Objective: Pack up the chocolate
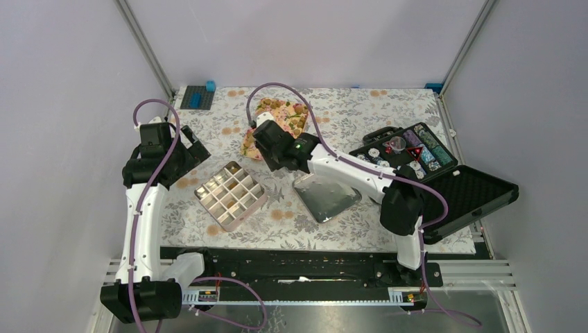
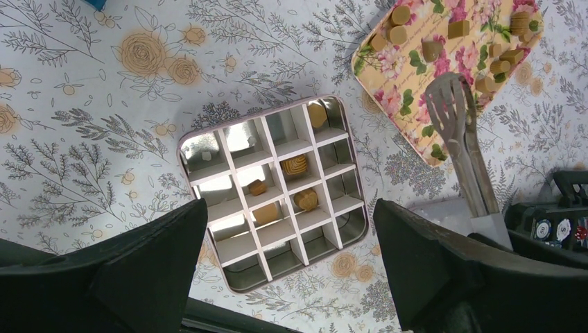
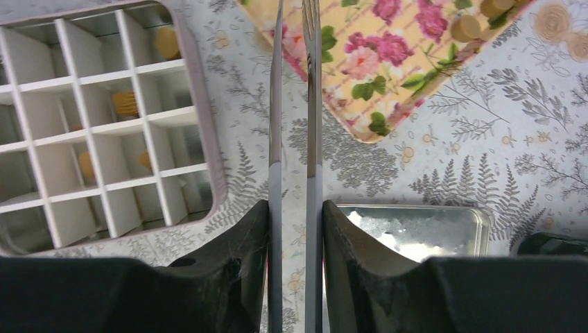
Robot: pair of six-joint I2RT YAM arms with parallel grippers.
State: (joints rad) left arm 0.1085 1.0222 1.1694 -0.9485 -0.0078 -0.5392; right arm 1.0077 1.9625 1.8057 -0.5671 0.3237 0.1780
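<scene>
Chocolate lumps (image 2: 432,50) lie on the pink-flowered tray (image 2: 416,76) at the back. Several more lumps (image 2: 295,166) sit in cells of the divided tin (image 2: 187,149). My right gripper (image 3: 295,211) is shut on a pair of metal tongs (image 3: 275,104), whose two arms stand slightly apart. The tongs' slotted tips (image 2: 451,97) hang over the tray's near edge, and no lump shows between them. My left gripper (image 2: 291,208) is wide open above the table off the tin's back left side, holding nothing. In the top view the tin (image 1: 231,195) lies between the two arms.
The tin's silver lid (image 1: 326,198) lies right of the tin, under the right arm. An open black case (image 1: 444,180) with striped chips (image 1: 416,149) stands at the right. A blue block (image 1: 196,97) sits at the back left corner.
</scene>
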